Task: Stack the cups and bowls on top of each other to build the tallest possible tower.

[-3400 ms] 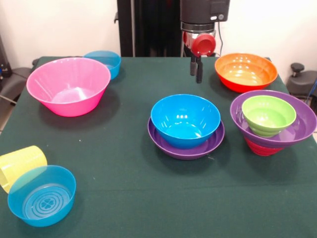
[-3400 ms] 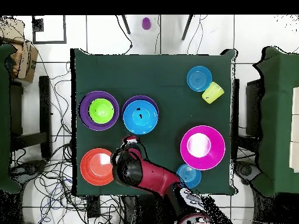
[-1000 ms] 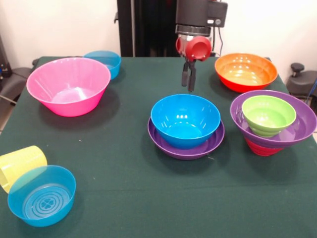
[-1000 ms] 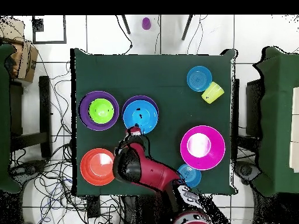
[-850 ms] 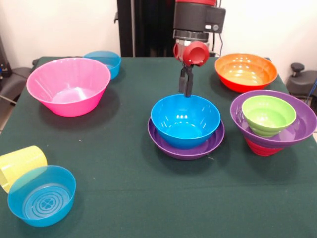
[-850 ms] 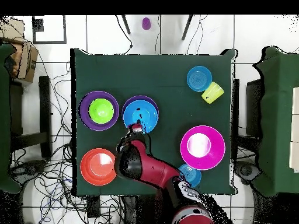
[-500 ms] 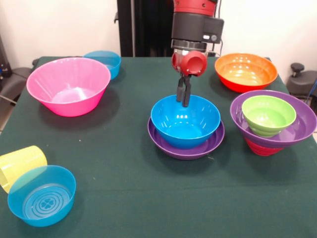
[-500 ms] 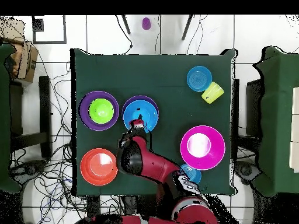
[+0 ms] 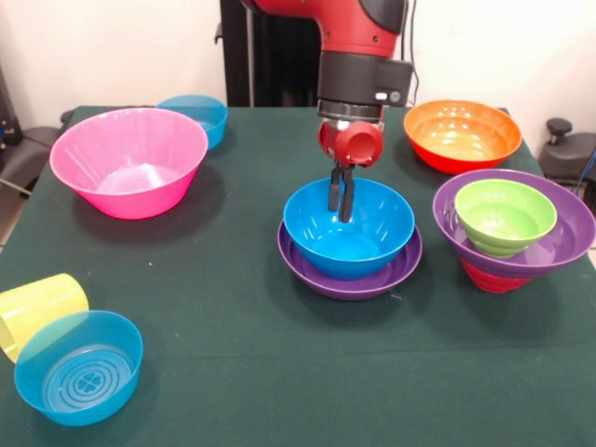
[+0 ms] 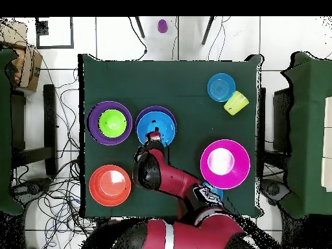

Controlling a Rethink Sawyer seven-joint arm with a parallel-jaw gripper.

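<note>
Lowered from above the tabletop's far edge, the gripper [image 9: 341, 198], jaws narrow and empty, dips inside the light, slippery-looking blue bowl [image 9: 349, 226], likeliest gripped by its thin rim.

Front slanting down across table [image 9: 233, 372]; overhead straight down; both share it.
</note>
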